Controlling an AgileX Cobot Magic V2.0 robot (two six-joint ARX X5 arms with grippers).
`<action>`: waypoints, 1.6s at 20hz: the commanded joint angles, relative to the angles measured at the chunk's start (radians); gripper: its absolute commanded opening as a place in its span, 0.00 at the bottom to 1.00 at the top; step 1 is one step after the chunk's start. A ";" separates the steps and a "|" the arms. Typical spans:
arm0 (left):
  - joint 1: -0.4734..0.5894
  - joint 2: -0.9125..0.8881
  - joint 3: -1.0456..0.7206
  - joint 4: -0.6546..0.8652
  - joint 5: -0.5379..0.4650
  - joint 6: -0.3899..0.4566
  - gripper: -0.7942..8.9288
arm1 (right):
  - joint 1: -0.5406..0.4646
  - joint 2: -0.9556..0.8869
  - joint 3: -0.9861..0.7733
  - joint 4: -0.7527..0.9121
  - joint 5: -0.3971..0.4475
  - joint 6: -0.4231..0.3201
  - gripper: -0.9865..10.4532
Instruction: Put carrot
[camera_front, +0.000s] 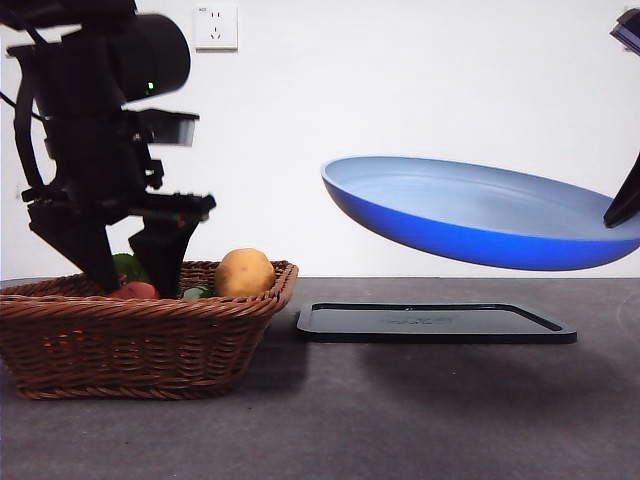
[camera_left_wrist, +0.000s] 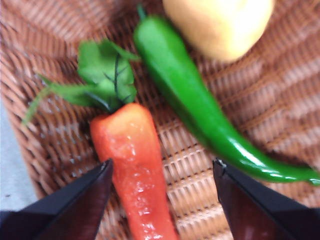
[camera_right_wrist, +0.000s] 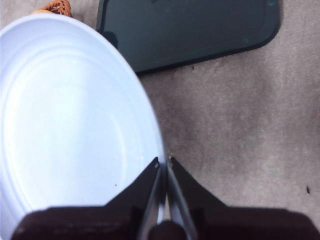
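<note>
The red-orange carrot (camera_left_wrist: 134, 165) with a green leafy top lies in the wicker basket (camera_front: 140, 335); only a bit of the carrot (camera_front: 135, 291) shows in the front view. My left gripper (camera_left_wrist: 162, 170) is open, low in the basket, its jaws either side of the carrot's body, not closed on it. My right gripper (camera_right_wrist: 163, 162) is shut on the rim of the blue plate (camera_front: 480, 212) and holds it tilted in the air above the black tray (camera_front: 435, 322).
A long green pepper (camera_left_wrist: 195, 100) lies beside the carrot in the basket. A yellow-tan potato (camera_front: 245, 273) sits at the basket's right side. The grey table (camera_front: 400, 420) stretches in front. A wall socket (camera_front: 215, 27) is behind.
</note>
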 joint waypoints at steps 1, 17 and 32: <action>-0.006 0.043 0.014 0.013 -0.020 0.009 0.44 | 0.000 0.004 0.016 0.011 0.004 0.010 0.09; -0.014 -0.127 0.018 -0.048 0.019 0.010 0.21 | 0.001 0.010 0.016 0.039 0.028 0.050 0.09; -0.473 -0.168 0.057 0.142 0.293 -0.109 0.21 | 0.152 0.123 0.016 -0.007 0.021 0.085 0.09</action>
